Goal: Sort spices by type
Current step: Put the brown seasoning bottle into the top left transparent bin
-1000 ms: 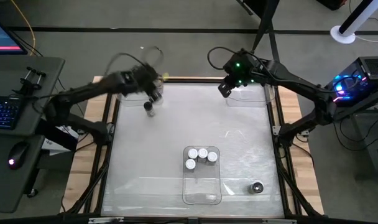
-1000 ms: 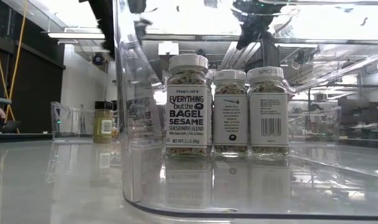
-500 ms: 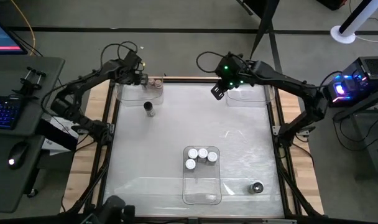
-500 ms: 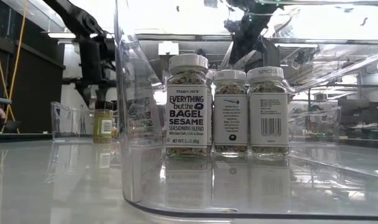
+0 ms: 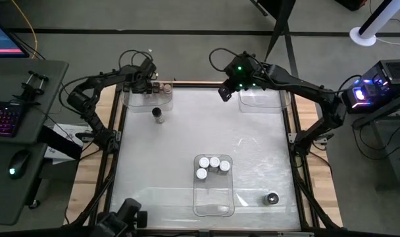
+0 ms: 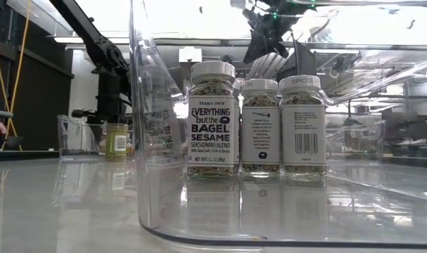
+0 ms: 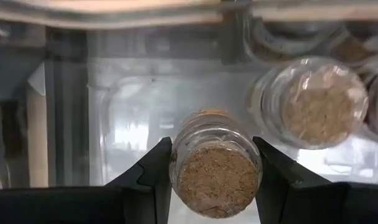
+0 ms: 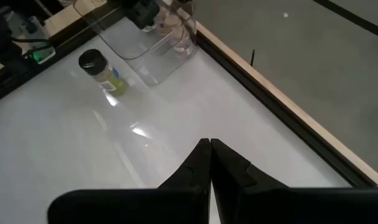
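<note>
— Four white-capped jars (image 5: 212, 166) already share the middle tray (image 5: 213, 201), well away from both hands. What has changed at the left hand (image 5: 148, 83)?

— A second ago it was a blur over the open counter (image 5: 187, 141), near the dark-capped jar (image 5: 158, 114). Now it sits above the clear tray (image 5: 131, 101) at the far left corner, and it is steady.

— Is it carrying anything?

— Yes. In the wrist view its fingers (image 7: 158, 165) are clamped on either side of a tan spice jar (image 7: 217, 177), held over the tray floor. Another tan jar (image 7: 316, 102) stands in the tray just beside the hand.

— So the tan ones are collecting there?

— That is my reading: like is joining like, and the jar looks ready to be set down and released.

— And the right hand (image 5: 223, 91)?

— Pinched closed on nothing, fingers (image 8: 201, 158) meeting. It has drifted from its own clear tray (image 5: 262, 100) toward the left arm's side. The dark-capped jar lies ahead of it across bare counter.

— What remains?

— That dark-capped jar stands loose, just short of the left hand's tray, and one more jar (image 5: 272, 198) sits apart near the front, far from either hand. Both still need a home, I'd judge.
</note>
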